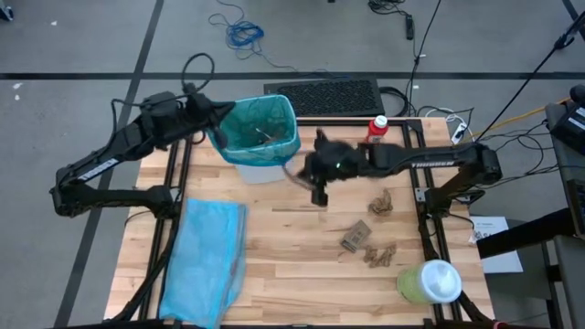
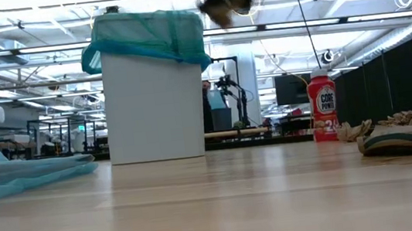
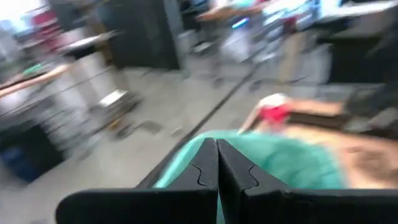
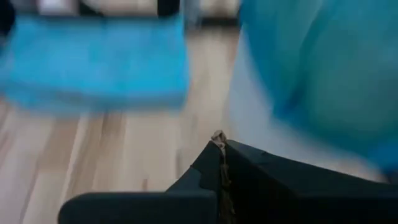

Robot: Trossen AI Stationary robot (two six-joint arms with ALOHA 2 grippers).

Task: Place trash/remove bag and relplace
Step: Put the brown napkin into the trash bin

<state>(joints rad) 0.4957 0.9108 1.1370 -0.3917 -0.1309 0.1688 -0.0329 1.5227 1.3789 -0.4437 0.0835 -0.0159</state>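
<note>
Presently the right gripper (image 1: 319, 194) hangs at the centre of the high view, just right of the bin (image 1: 260, 169). Its jaws are shut, and the right wrist view shows a thin sliver of brown pinched at the tip (image 4: 218, 138); this appears to be a paper scrap, though the view is too blurred to be sure. In the low view the gripper (image 2: 219, 10) sits near the top centre of the frame, raised beside the bin's rim.

The left gripper (image 1: 219, 137) is at the bin's left rim, upper left of centre in the high view. Its jaws are fully closed, and no grip on the liner can be confirmed from the left wrist view.

The teal bag (image 1: 259, 126) lines the bin, folded over its rim, with some small items already inside. The paler blue bag (image 1: 206, 260) lies flat at the lower left of the table. Remaining brown scraps (image 1: 370, 242) lie right of centre; a white-capped red bottle (image 1: 377, 128) stands behind them and a green container (image 1: 430, 281) further right.

Judgement: the trash-loading step is in hand, with bag removal and replacement not yet begun. The next move calls for carrying the right gripper over the bin's opening, clear of the rim and of the left arm, and opening the jaws there.
</note>
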